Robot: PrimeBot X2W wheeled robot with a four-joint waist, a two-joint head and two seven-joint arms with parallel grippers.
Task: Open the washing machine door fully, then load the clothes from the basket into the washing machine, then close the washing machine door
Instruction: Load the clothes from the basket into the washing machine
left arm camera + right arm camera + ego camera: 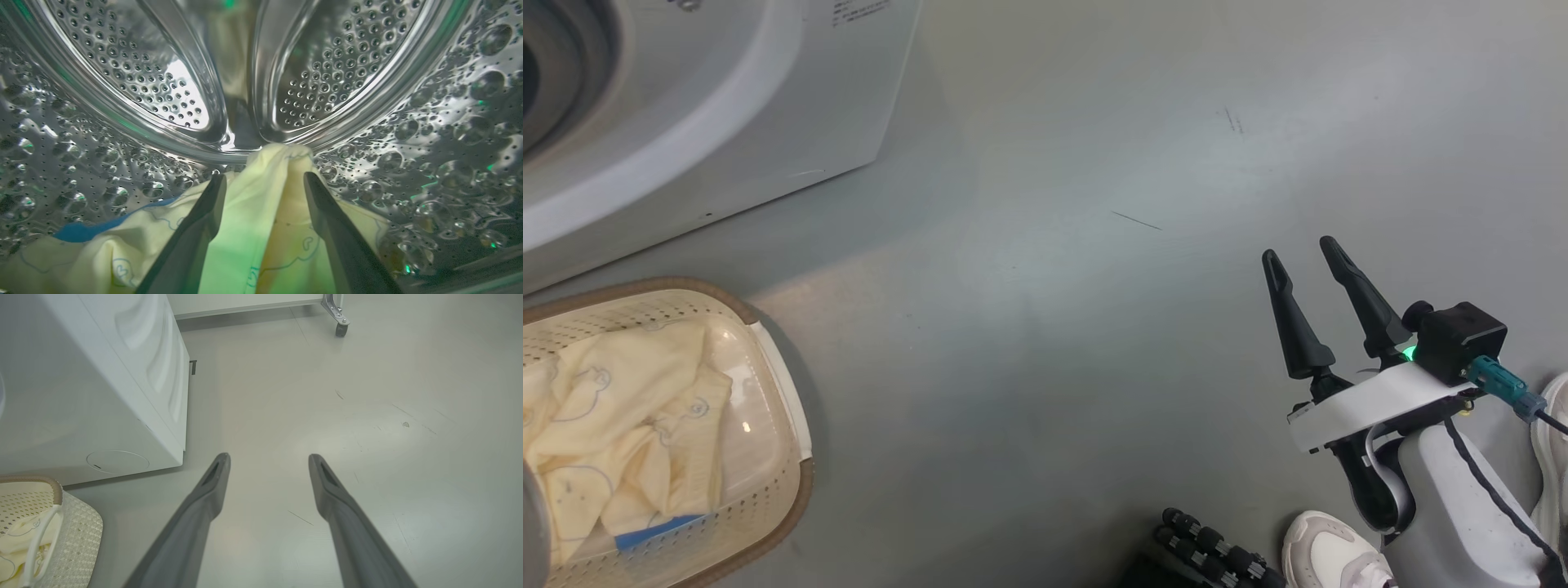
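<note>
Inside the washer (pixel 727 106) drum (pixel 122 61), left gripper (pixel 264 176) is seen spread wide, a garment (pixel 245 228) loose between its jaws. Right of the washer, right gripper (pixel 1298 250) is held open, empty. Other clothes (pixel 621 408) are piled in the basket (pixel 792 506) before the washer.

Washing machine (pixel 727 106) upper left; clothes (pixel 629 425) in basket (pixel 756 510) lower left; right gripper (pixel 1298 249) fingers apart, lower right.

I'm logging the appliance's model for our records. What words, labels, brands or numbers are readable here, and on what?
Small dark print on the washing machine: too small and blurred to read.
Clothes: faint outline drawings, no words.
No other text is readable.
</note>
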